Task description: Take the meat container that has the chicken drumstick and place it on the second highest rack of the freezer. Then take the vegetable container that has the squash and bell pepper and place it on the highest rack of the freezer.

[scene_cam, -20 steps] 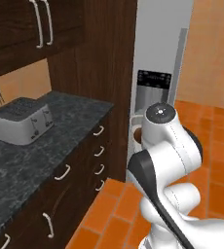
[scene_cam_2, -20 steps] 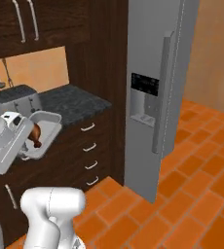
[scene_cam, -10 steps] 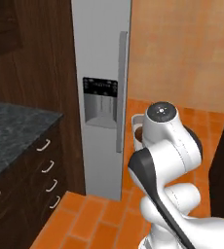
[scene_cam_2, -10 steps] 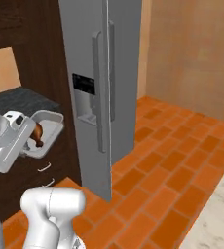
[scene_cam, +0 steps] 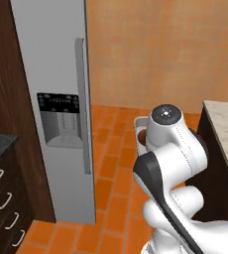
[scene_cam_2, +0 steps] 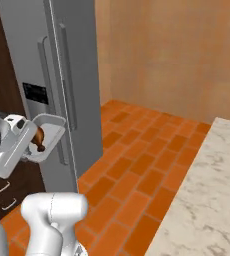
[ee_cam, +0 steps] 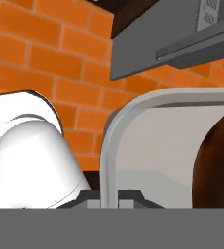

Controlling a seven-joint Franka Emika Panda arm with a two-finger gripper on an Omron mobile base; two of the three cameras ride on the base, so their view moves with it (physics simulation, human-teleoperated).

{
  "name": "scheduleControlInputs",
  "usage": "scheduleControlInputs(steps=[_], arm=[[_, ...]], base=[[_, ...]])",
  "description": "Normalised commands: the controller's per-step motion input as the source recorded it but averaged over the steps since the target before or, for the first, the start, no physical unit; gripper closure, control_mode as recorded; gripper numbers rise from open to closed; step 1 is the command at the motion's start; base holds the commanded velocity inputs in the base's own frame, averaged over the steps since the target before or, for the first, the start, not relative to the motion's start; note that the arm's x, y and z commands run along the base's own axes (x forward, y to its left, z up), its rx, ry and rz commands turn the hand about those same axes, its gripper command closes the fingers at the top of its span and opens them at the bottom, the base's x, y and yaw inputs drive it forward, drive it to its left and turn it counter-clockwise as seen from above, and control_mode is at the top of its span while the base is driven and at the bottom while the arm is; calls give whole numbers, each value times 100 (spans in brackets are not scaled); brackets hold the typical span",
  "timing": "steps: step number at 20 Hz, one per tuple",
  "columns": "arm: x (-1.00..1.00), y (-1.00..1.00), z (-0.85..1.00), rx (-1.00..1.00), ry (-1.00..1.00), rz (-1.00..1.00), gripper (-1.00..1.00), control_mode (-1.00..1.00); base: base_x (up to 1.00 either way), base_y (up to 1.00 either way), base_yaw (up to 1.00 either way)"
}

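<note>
One of two trays is in transit: the fingers (ee_cam: 110,197) are clenched on the rim of the meat container (scene_cam_2: 48,135), drumstick (scene_cam_2: 39,139) inside, held in the air before the freezer (scene_cam_2: 62,75), whose left door stands open. No tray is shelved yet.

One freezer (scene_cam: 51,99), one meat container (scene_cam_2: 49,135), apparently one chicken drumstick (scene_cam_2: 38,138).

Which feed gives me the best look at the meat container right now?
The right base view: the meat container shows its rim and the chicken drumstick inside. The hand view shows a close-up rim corner; the left base view shows an edge behind the arm.
</note>
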Motion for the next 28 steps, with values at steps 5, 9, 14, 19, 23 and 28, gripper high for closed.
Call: scheduleControlInputs(steps=[5, 9, 14, 19, 23, 28], arm=[[0, 0, 0, 0, 0, 0, 100, 100], [0, 0, 0, 0, 0, 0, 100, 100], [0, 0, 0, 0, 0, 0, 100, 100], [0, 0, 0, 0, 0, 0, 100, 100], [0, 0, 0, 0, 0, 0, 100, 100], [0, 0, 0, 0, 0, 0, 100, 100]], base=[[80, -91, -32], [91, -90, -33], [100, -56, -34], [100, -6, -22], [100, -20, -3], [100, -1, 6]])
